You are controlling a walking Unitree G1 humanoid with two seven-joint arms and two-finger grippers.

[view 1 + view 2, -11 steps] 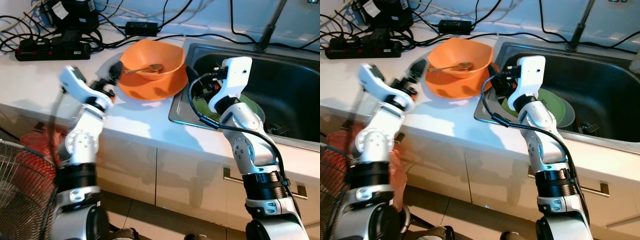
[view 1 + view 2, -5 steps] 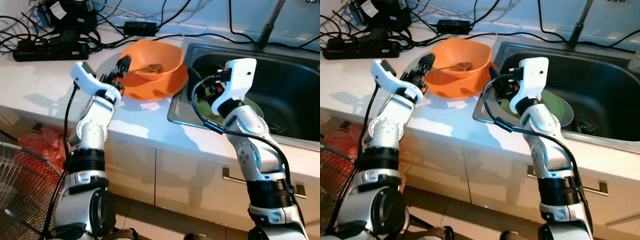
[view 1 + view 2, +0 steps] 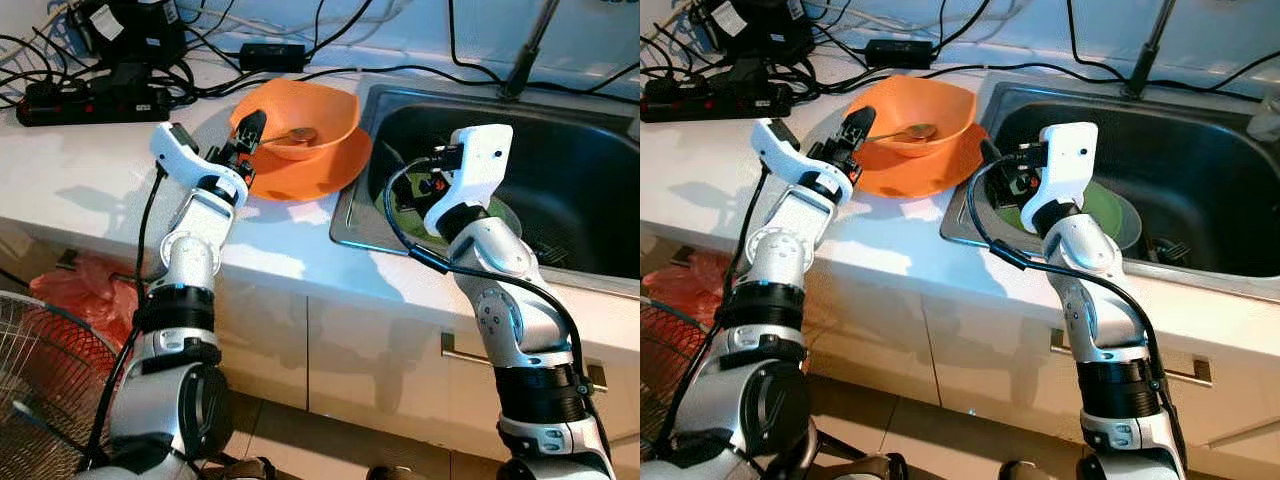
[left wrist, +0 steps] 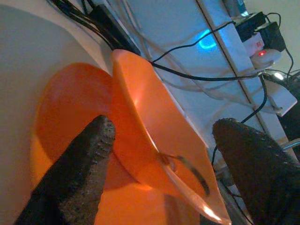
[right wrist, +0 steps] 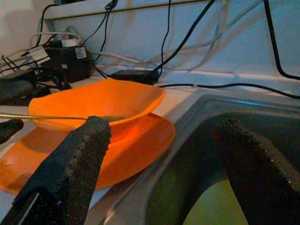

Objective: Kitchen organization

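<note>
Since orange bowl (image 3: 300, 118) rigid, light, slick: left tool (image 3: 248, 132) spread astride spoon handle; right tool (image 5: 159, 183) spread, empty.

White counter (image 3: 80, 165): orange plate (image 3: 330, 170), power strip (image 3: 80, 100).
</note>
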